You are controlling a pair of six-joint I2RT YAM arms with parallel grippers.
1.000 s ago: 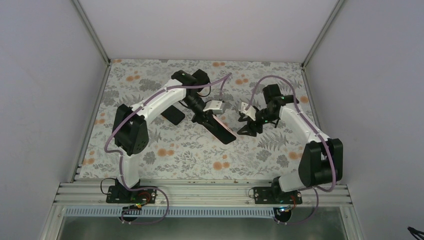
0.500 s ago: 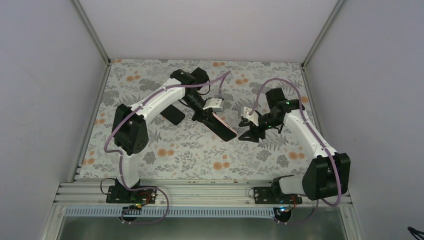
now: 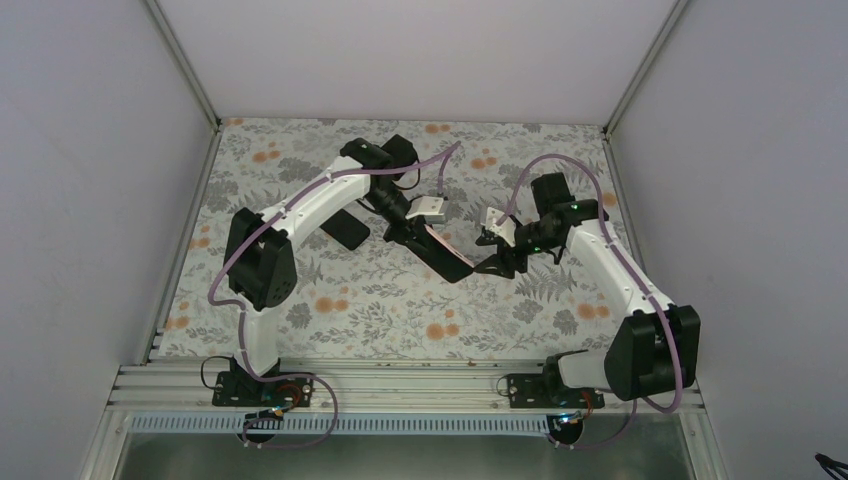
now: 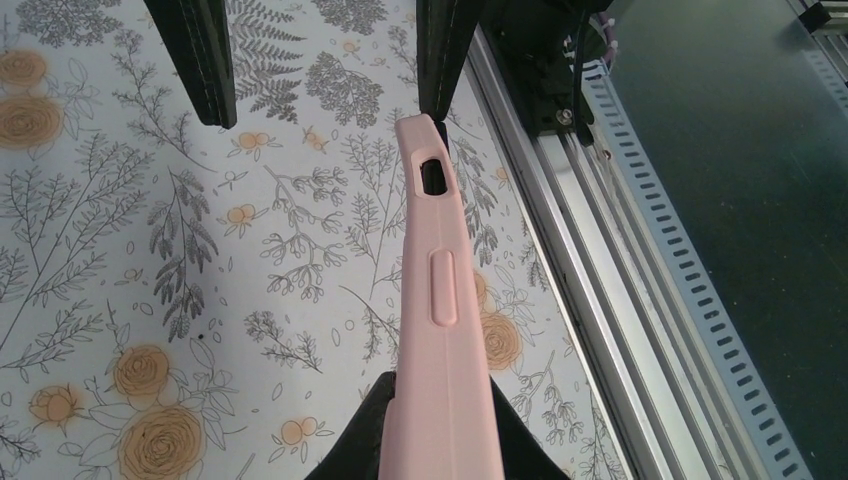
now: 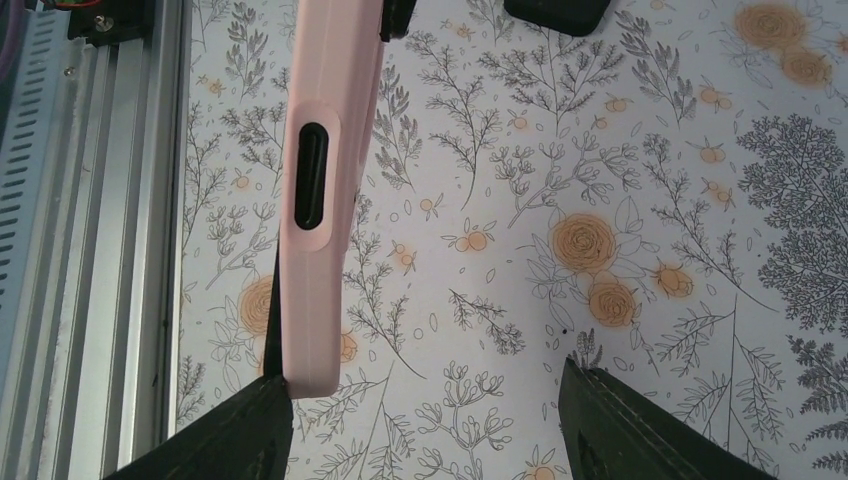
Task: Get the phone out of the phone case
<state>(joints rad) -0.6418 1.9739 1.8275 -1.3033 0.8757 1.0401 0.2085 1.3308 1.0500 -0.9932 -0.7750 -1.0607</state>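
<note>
Jaws of the left gripper (image 4: 440, 455) clamp the pink phone case (image 4: 441, 290); right gripper (image 5: 430, 410) jaws stand apart at its end.

One pink phone case (image 4: 445, 330), one black slab (image 3: 345, 228), two robot arms (image 3: 310, 200).

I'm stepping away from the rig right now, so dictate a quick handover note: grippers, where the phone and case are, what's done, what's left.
Left gripper: shut on the pink phone case, holding it off the floral table.
Right gripper: open, jaws at the case's free end, one finger right by it, no grip.
Done: case picked up.
Left: peel the case off; the phone appears not yet out.
</note>
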